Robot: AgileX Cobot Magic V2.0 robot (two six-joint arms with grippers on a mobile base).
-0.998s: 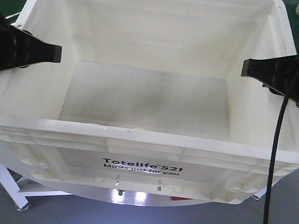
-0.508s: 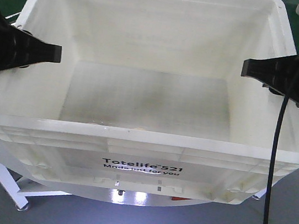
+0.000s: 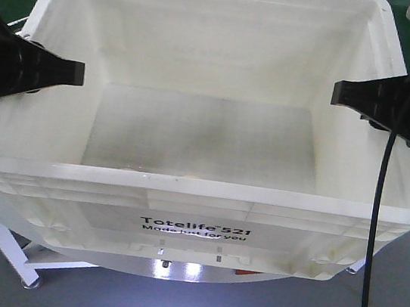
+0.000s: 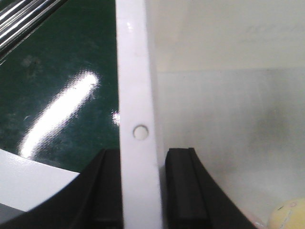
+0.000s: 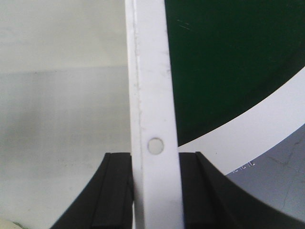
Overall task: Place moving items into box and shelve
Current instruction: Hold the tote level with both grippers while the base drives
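The box (image 3: pixel 200 191) is pinched at opposite side rims by the left claw (image 4: pixel 143 164) and the right claw (image 5: pixel 156 164).

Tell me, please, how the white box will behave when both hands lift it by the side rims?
The box is likely stiff: its rim is ribbed. It seems light for its size, its floor mostly bare. The smooth rim may slip, since the left hand and right hand each pinch only a thin edge.
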